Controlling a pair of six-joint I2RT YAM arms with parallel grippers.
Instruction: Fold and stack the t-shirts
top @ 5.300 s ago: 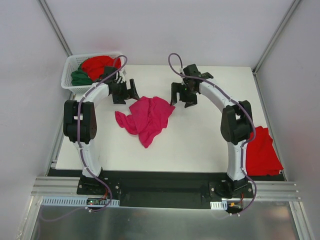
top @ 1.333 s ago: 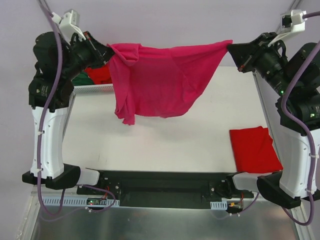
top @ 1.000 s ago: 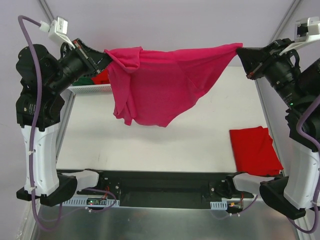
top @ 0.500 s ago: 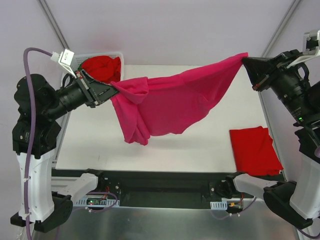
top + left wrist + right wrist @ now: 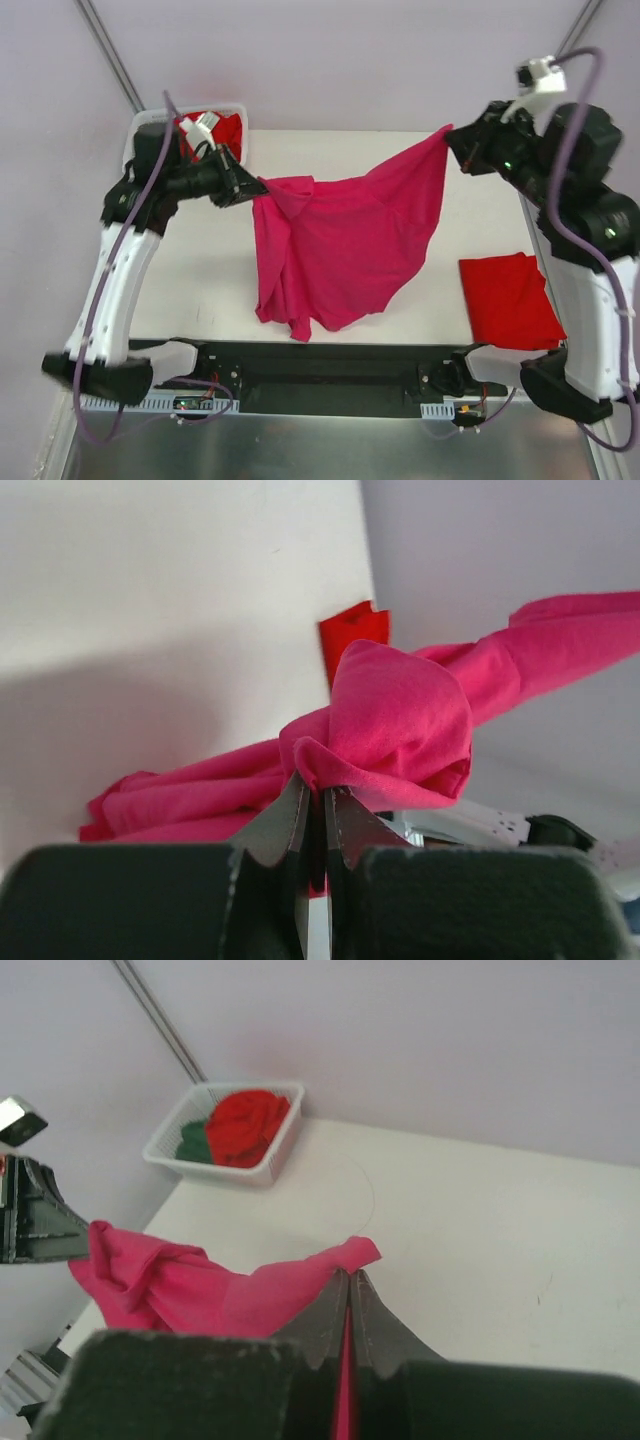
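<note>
White lattice basket at far-left corner of white table, plain grey walls

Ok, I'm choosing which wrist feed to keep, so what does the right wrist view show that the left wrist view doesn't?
Only the right wrist view shows the white basket holding a red t-shirt and a dark green t-shirt. Only the left wrist view shows a bit of a second red t-shirt on the table. Both show the magenta t-shirt, pinched in the right end effector in one and the left end effector in the other.
</note>
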